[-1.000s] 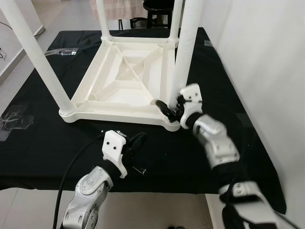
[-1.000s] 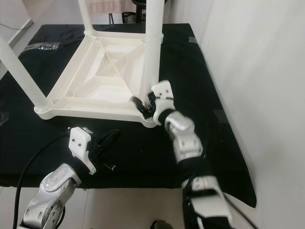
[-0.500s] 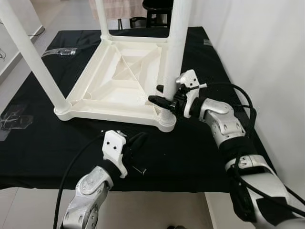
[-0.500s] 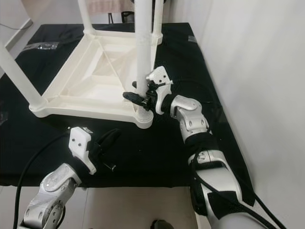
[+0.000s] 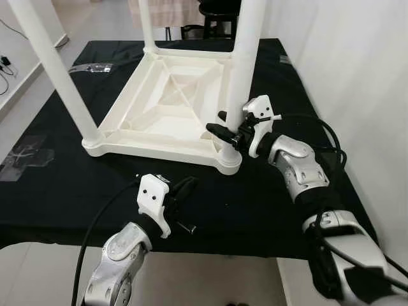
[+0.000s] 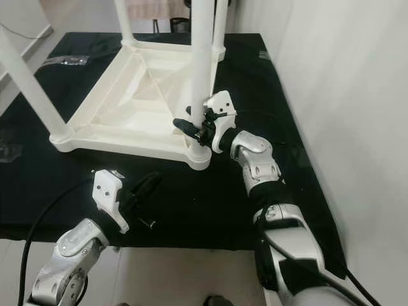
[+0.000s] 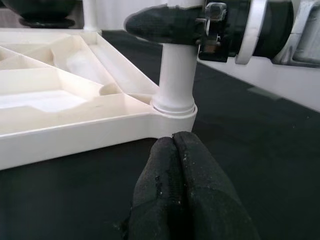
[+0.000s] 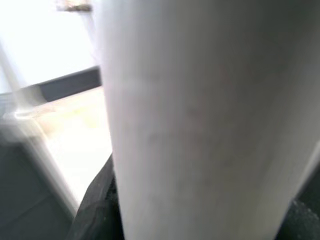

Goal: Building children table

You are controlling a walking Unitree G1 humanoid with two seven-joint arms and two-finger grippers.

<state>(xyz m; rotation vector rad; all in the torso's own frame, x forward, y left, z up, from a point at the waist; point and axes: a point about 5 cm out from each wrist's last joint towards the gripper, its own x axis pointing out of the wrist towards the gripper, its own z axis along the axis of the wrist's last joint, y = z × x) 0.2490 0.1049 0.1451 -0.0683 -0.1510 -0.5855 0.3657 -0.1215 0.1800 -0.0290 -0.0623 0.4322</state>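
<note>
A white plastic children's table [image 5: 172,108] lies upside down on a black-covered worktop, its legs pointing up. My right gripper [image 5: 224,132] is shut on the near-right table leg [image 5: 245,64] just above its corner socket [image 5: 227,159], one black finger on each side. That leg [image 8: 200,125] looms close and blurred in the right wrist view. My left gripper [image 5: 185,188] rests shut on the cloth in front of that corner, fingertips [image 7: 173,145] pressed together and holding nothing. A small black part [image 5: 186,226] of it sticks out at its side.
A white wall [image 5: 344,57] runs close along the right side. Clear plastic bags [image 5: 25,153] lie at the left of the cloth, another [image 5: 92,67] at the far left. A dark stool [image 5: 213,9] stands behind. The worktop's front edge [image 5: 255,252] is near.
My right gripper has moved from the corner socket up onto the near-right leg and closed around it; the leg now stands straighter. The camera has shifted slightly. The left arm has stayed put.
</note>
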